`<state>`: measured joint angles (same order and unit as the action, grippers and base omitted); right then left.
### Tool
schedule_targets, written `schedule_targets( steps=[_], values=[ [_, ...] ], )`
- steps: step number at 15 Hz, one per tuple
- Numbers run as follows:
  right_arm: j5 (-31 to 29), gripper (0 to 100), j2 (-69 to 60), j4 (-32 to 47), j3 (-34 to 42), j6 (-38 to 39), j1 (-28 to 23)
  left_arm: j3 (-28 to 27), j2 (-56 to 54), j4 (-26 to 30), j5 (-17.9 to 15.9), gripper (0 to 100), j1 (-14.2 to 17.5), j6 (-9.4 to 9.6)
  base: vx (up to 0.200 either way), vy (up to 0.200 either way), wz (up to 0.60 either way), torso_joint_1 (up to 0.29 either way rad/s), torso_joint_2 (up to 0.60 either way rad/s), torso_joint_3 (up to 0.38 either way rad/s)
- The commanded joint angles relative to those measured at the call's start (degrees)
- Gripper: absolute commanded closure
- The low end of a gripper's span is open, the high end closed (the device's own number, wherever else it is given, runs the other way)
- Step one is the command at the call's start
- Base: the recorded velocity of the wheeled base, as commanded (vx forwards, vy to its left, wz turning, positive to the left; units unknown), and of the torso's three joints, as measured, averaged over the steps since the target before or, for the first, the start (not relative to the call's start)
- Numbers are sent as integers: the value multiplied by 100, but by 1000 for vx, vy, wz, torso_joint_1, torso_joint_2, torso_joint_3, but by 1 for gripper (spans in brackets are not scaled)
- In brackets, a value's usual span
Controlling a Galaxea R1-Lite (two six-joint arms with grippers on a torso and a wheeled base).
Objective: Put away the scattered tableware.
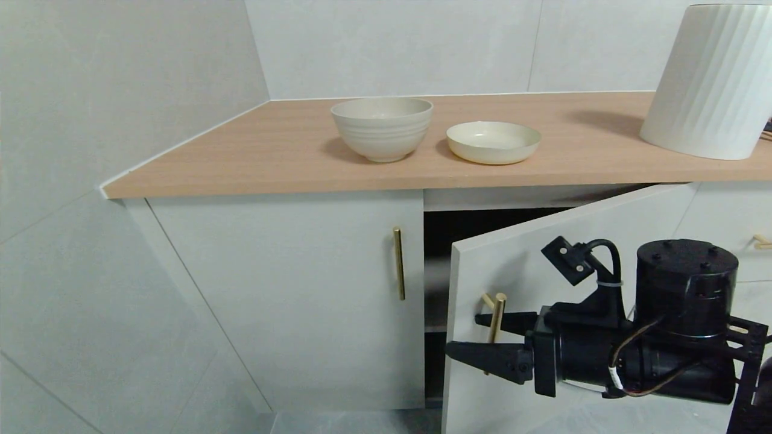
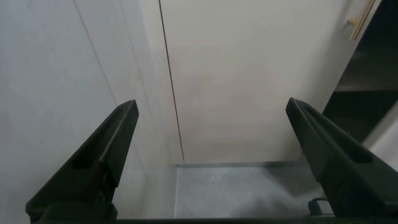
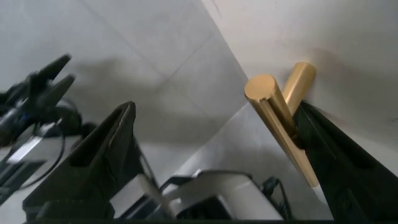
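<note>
A deep cream bowl [image 1: 381,128] and a shallow cream dish [image 1: 493,142] stand side by side on the wooden counter [image 1: 241,163]. Below them, the right cabinet door [image 1: 543,265] hangs partly open. My right gripper [image 1: 467,334] is level with that door's brass handle [image 1: 496,316], open, with a finger on each side of it. In the right wrist view the handle [image 3: 277,118] lies against the inside of one finger [image 3: 329,155], and the right gripper [image 3: 211,112] is spread wide. My left gripper [image 2: 210,109] is open and holds nothing, low down facing the left cabinet door [image 2: 249,74].
A tall white ribbed shade [image 1: 711,78] stands on the counter's right end. The left cabinet door [image 1: 289,289] is closed, with its own brass handle [image 1: 398,263]. A dark gap [image 1: 437,253] shows between the doors. Tiled walls close off the left side, and there is grey floor [image 2: 236,193] below.
</note>
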<state>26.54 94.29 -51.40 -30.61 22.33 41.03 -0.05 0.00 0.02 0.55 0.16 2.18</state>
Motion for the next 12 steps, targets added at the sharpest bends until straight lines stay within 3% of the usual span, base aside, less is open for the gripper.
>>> schedule_targets(
  steps=[1, 3, 5, 6, 7, 9, 12],
  values=[
    [27, 0, -210, -37, 64, -1, 19, -57, 0, -20, -2, 0, 2, 54, 0, 0, 0, 0, 0, 0],
    [9, 0, -254, -46, 134, -10, 19, -751, 70, 244, -310, 0, -16, -51, 0, 0, 0, 0, 0, 0],
    [-8, 0, -271, -37, 143, -10, 19, -1744, 844, 894, -1136, 0, -104, -60, 0, 0, 0, 0, 0, 0],
    [-8, 0, -271, -37, 143, -10, 19, -1938, 1116, 973, -1233, 0, -104, -60, 0, 0, 0, 0, 0, 0],
    [0, 0, -245, -37, 161, -10, 19, -2562, 2092, 991, -1470, 0, -104, -25, 0, 0, 0, 0, 0, 0],
    [9, 0, -218, -37, 169, -18, 28, -3300, 3463, 982, -1707, 0, -104, -25, 0, 0, 0, 0, 0, 0],
    [9, 0, -227, -37, 187, -18, 19, -4073, 5405, 797, -2103, 0, -192, -69, 0, 0, 0, 0, 0, 0]
  ],
)
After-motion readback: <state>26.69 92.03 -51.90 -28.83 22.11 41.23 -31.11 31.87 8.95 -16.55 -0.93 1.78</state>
